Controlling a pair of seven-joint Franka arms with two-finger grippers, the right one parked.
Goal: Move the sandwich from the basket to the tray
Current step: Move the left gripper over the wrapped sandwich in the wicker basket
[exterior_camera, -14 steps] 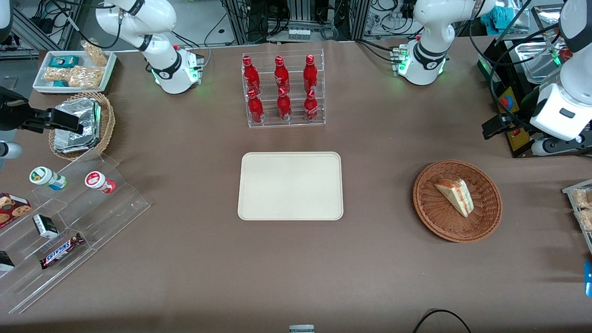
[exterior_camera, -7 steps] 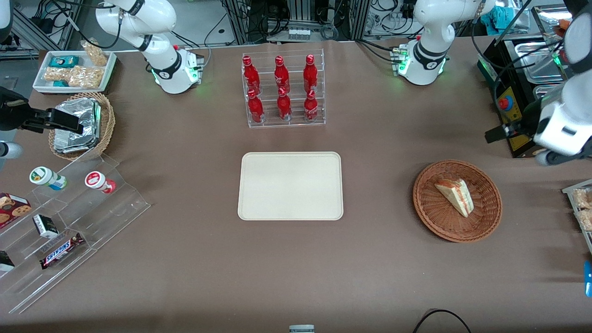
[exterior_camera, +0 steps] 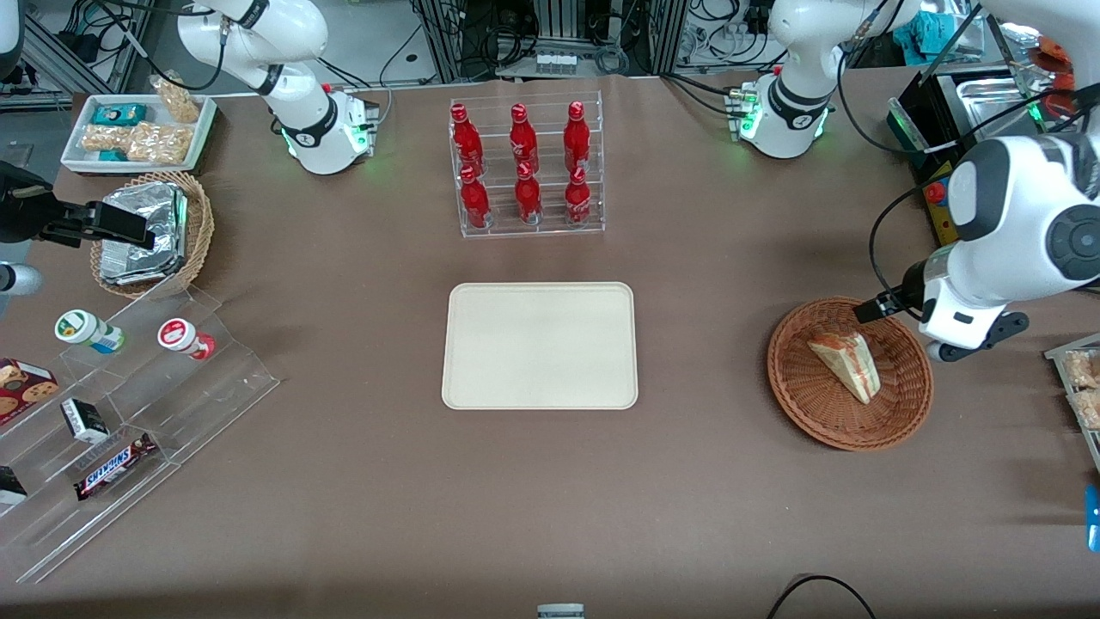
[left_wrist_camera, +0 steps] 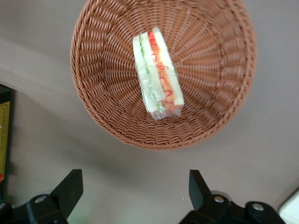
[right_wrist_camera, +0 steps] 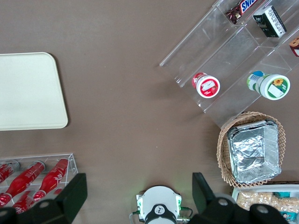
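The sandwich [exterior_camera: 846, 365], a clear-wrapped white wedge with red and green filling, lies in the reddish-brown wicker basket [exterior_camera: 799, 404] toward the working arm's end of the table. In the left wrist view the sandwich [left_wrist_camera: 158, 77] rests near the middle of the basket [left_wrist_camera: 107, 107]. My left gripper [exterior_camera: 980, 340] hangs above the table at the basket's rim, on the side toward the working arm's end. It is open and empty in the left wrist view [left_wrist_camera: 135, 179], with bare table between its fingers. The cream-beige tray [exterior_camera: 540, 344] lies empty at the table's middle and also shows in the right wrist view [right_wrist_camera: 28, 91].
A clear rack of red bottles [exterior_camera: 526, 168] stands farther from the camera than the tray. A tan basket of foil packets [exterior_camera: 150, 232], a white snack tray [exterior_camera: 137, 129] and clear stepped shelves [exterior_camera: 129, 404] sit toward the parked arm's end. A snack rack [exterior_camera: 1083, 387] is at the working arm's end of the table.
My left arm has swung down and in from the table's edge, bringing the gripper to the basket's rim. The sandwich, basket and tray have not moved.
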